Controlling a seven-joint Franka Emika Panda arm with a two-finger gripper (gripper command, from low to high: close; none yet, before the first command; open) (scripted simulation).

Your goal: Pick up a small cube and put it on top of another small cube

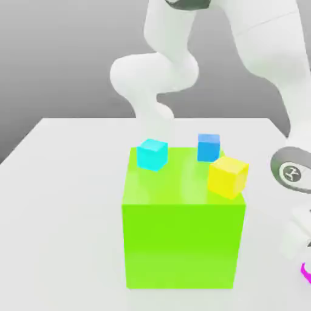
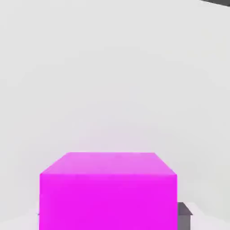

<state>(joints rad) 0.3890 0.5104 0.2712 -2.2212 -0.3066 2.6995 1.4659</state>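
Clamping the small cube point(image 2: 108, 191) in the gripper point(image 2: 110, 215), low beside the green block point(image 1: 180, 243), stacking targets lying above on its top.

White table point(image 1: 67, 182) w/ big green block point(image 1: 182, 243), magenta cube point(image 2: 108, 193).

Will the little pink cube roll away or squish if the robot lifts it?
Probably not. The pink cube has flat faces and sharp edges, so it should sit still rather than roll. It looks solid, so likely stiff. Its smooth sides might slip a bit.
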